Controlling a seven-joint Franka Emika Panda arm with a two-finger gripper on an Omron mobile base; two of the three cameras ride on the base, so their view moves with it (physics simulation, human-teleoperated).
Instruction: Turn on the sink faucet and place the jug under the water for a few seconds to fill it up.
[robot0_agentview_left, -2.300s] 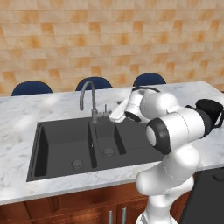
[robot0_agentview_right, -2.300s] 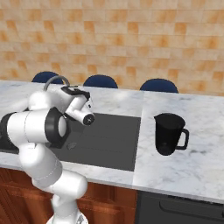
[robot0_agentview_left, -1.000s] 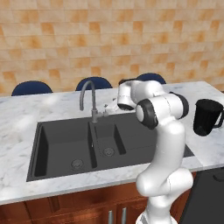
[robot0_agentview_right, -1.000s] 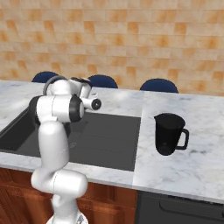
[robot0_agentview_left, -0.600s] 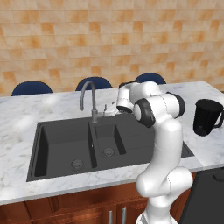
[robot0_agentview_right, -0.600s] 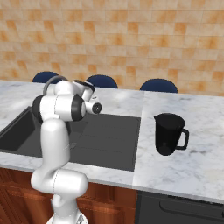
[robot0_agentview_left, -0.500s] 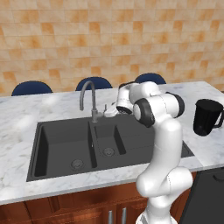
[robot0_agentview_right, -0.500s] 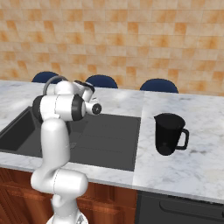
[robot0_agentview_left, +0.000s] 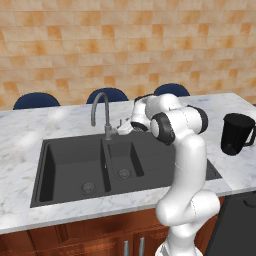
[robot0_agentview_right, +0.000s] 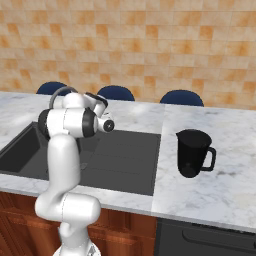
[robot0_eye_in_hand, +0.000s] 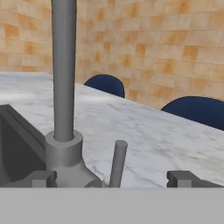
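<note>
Sink (robot0_agentview_left: 60, 165): dark double basin set in the marble counter (robot0_agentview_left: 30, 130), sink faucet (robot0_agentview_left: 102, 112) upright at its back rim with the small lever (robot0_eye_in_hand: 117, 162) standing beside its base. Gripper (robot0_agentview_left: 121, 129): just right of the faucet base, fingers (robot0_eye_in_hand: 181, 178) spread wide, the lever between them, nothing gripped. Jug (robot0_agentview_left: 237, 134): black, upright on the counter, well to the right of the sink.
</note>
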